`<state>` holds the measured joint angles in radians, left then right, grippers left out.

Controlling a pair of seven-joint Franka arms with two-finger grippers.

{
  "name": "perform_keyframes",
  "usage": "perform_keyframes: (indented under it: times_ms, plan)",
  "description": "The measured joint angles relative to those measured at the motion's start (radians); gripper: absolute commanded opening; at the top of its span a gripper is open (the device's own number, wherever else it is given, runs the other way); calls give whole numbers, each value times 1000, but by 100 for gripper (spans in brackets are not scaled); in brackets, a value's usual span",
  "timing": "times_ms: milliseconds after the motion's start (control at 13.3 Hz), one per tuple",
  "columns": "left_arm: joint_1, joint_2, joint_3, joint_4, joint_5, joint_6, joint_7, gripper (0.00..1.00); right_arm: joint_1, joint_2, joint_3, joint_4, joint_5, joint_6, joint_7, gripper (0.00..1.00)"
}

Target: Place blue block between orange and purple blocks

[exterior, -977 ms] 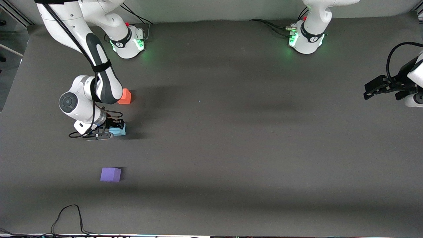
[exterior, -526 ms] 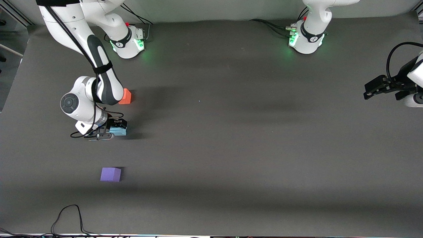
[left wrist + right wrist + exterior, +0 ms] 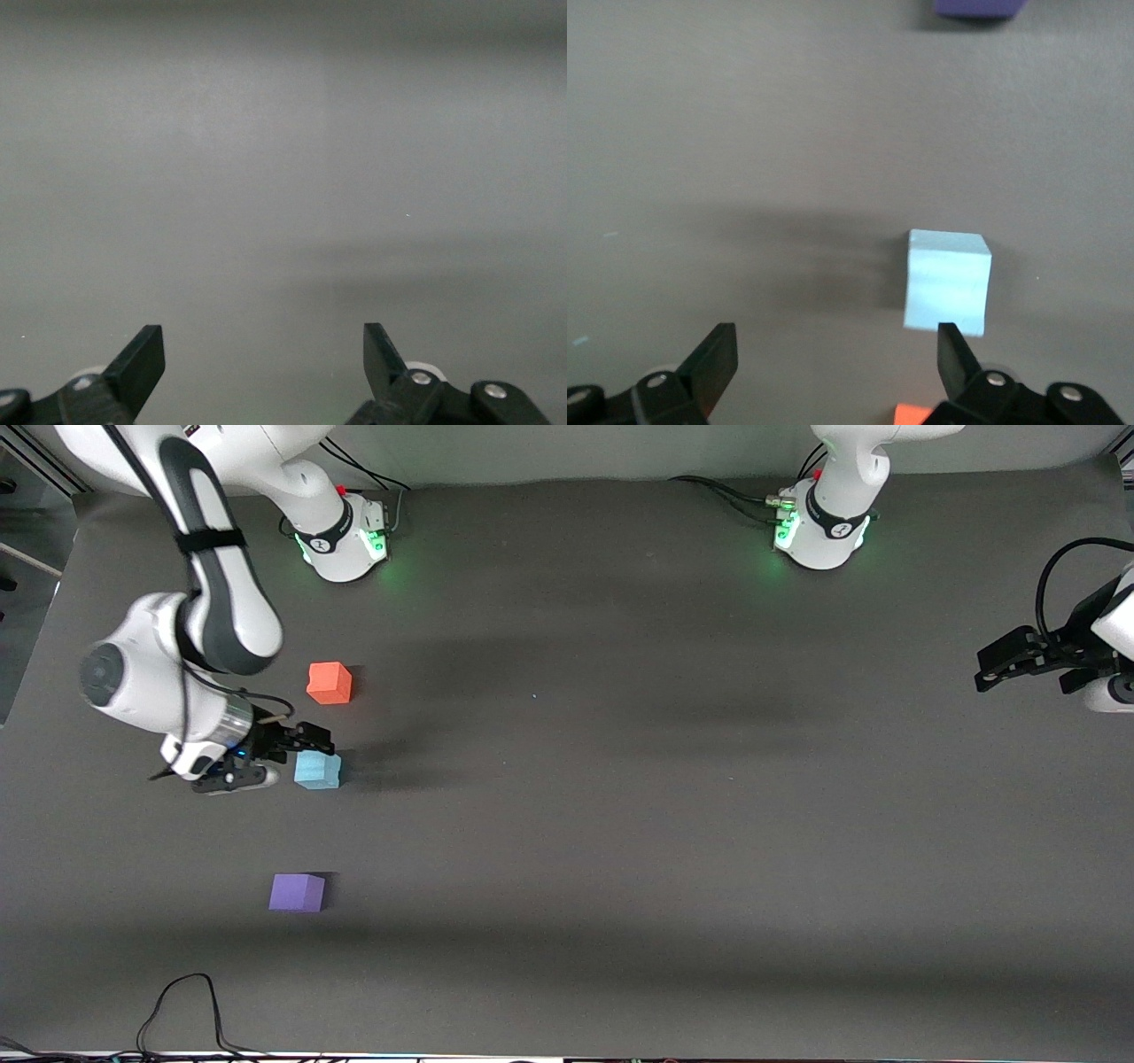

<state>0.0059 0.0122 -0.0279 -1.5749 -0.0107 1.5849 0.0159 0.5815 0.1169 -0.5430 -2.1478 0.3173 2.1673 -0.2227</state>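
The blue block [image 3: 317,771] sits on the dark table, nearer the front camera than the orange block [image 3: 330,683] and farther than the purple block [image 3: 297,892]. The three form a rough line. My right gripper [image 3: 268,759] is open and empty, raised just beside the blue block toward the right arm's end. The right wrist view shows the blue block [image 3: 948,282] off to one side of the open gripper [image 3: 835,341], an edge of the purple block [image 3: 974,7] and a corner of the orange block [image 3: 914,414]. My left gripper [image 3: 990,666] waits open at the left arm's end, over bare table [image 3: 263,341].
A black cable [image 3: 182,1001] loops on the table near the front edge at the right arm's end. The two arm bases [image 3: 341,536] [image 3: 819,527] stand along the table edge farthest from the camera.
My right gripper has let go of the blue block, opened and lifted off it toward the right arm's end. The orange block is now uncovered. The left arm has not moved.
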Motion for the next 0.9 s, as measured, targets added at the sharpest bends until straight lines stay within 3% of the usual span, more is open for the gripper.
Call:
perform_keyframes:
  times_ms: [225,376,601,751,902]
  plan:
    - [0,0,0,-1,0,0,0,100,-59,-72,1,146,-57,-241,0,100]
    - [0,0,0,-1,0,0,0,100,-130,-107,45,262,-103,-403,1,100]
    - [0,0,1,-1,0,0,0,100,-281,-170,234,369,-189,-540,75,100]
    - [1,0,1,-2,0,0,0,100,-393,-224,393,371,-228,-563,132,100]
    - [1,0,1,-2,0,0,0,100,-465,-253,500,365,-270,-566,185,100]
